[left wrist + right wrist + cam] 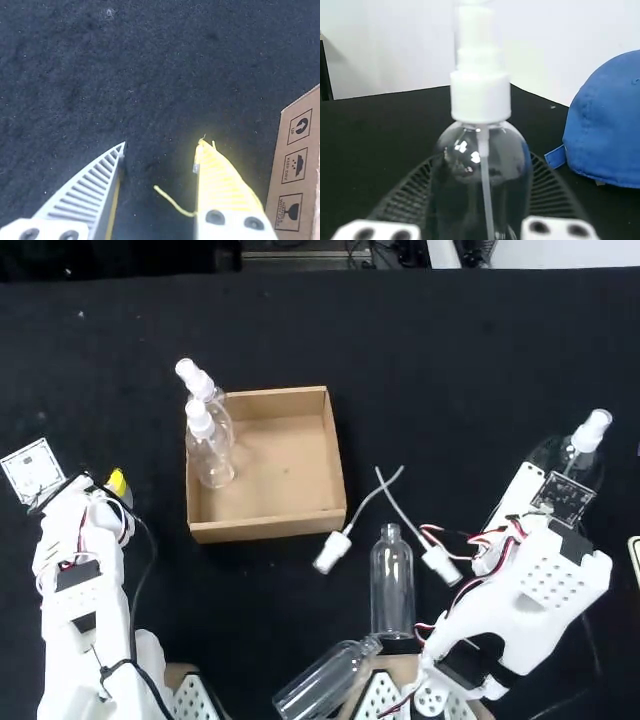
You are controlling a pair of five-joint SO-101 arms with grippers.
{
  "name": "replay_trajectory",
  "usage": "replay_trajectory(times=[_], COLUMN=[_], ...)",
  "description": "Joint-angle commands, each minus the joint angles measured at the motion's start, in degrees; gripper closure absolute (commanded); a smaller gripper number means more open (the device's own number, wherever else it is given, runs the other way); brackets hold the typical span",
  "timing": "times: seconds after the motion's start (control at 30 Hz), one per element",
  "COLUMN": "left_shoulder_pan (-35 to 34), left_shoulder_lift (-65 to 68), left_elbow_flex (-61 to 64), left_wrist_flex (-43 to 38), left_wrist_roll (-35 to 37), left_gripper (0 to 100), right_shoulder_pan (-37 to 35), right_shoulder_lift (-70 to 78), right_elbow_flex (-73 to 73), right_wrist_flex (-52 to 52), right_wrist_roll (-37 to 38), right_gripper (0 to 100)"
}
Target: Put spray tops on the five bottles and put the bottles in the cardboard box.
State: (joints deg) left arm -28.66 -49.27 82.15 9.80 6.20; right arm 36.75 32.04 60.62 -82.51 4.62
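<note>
Right gripper (485, 165) is clamped round a capped bottle (465, 175), held upright, presumably ready for carrying. Beyond it lie loose spray tops (333, 552), then the cardboard box (268, 527). Left gripper (161, 145) hangs parted and empty just beside that box.

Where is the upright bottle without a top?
In the high view, the upright bottle stands between the left spray top and the right spray top, right of the box.

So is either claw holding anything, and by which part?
The right gripper holds a spray-topped bottle around its clear body; the left gripper is open, holding nothing.
</note>
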Motion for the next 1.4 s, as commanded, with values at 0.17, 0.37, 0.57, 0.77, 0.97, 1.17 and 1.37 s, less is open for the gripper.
replay_trajectory(times=[0.17,0.37,0.57,0.77,0.97,1.17,1.37], left_shoulder_pan=[0.2,0.2,0.2,0.2,0.2,0.2,0.2], left_shoulder_lift=[-1.0,-1.0,-1.0,-1.0,-1.0,-1.0,-1.0], left_elbow_flex=[-0.5,-0.5,-0.6,-0.7,-0.7,-0.6,-0.5], left_wrist_flex=[-1.2,-1.2,-1.2,-1.2,-1.2,-1.2,-1.2], left_wrist_roll=[0.4,0.4,0.4,0.4,0.3,0.3,0.3], left_gripper=[80,80,80,80,80,80,80], right_shoulder_pan=[0.5,-0.8,-0.4,-0.3,0.4,2.2,2.2], right_shoulder_lift=[-0.3,-0.6,-0.7,-6.5,-18.5,-23.0,-23.1], right_elbow_flex=[-0.4,-0.3,-0.3,5.0,11.3,7.7,6.2], right_wrist_flex=[-1.1,-1.2,-1.5,-1.5,1.0,12.3,16.8], right_wrist_roll=[0.6,0.7,0.9,0.9,0.9,0.9,0.6], right_gripper=[72.1,70.7,70.4,70.4,70.4,70.8,70.8])
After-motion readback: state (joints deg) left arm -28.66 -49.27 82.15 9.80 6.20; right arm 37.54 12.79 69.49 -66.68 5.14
